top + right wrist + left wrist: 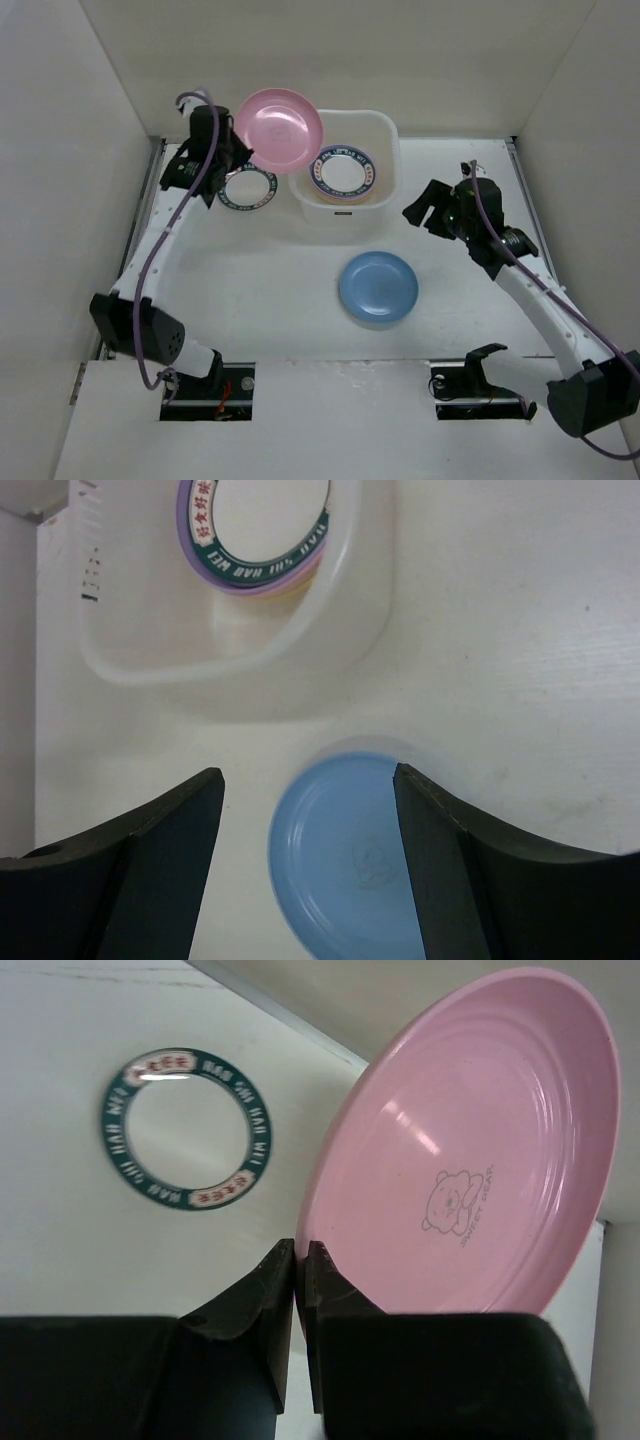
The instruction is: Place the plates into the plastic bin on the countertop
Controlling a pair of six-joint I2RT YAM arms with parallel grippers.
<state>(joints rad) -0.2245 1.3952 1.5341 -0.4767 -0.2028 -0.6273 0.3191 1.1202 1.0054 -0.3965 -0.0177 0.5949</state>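
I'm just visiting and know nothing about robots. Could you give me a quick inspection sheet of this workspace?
Surface: plain white countertop.
Job's things: pink plate held up, tilted, near the plastic bin; loose patterned plate and blue plate lie on the countertop; binned patterned plate tops a stack inside.
Clutter: nothing seen.
Grippers: left gripper shut on the pink plate's rim; right gripper open, behind and to the right of the blue plate.
Cables: purple cables run along both arms.
Surroundings: plain white walls.

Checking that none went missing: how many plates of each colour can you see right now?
Pink plate: 1
Blue plate: 1
White patterned-rim plates: 2
Lilac plate, edge only, in the plastic bin: 1
Yellow plate, edge only, in the plastic bin: 1
Total: 6; any plates deeper in the bin are hidden.
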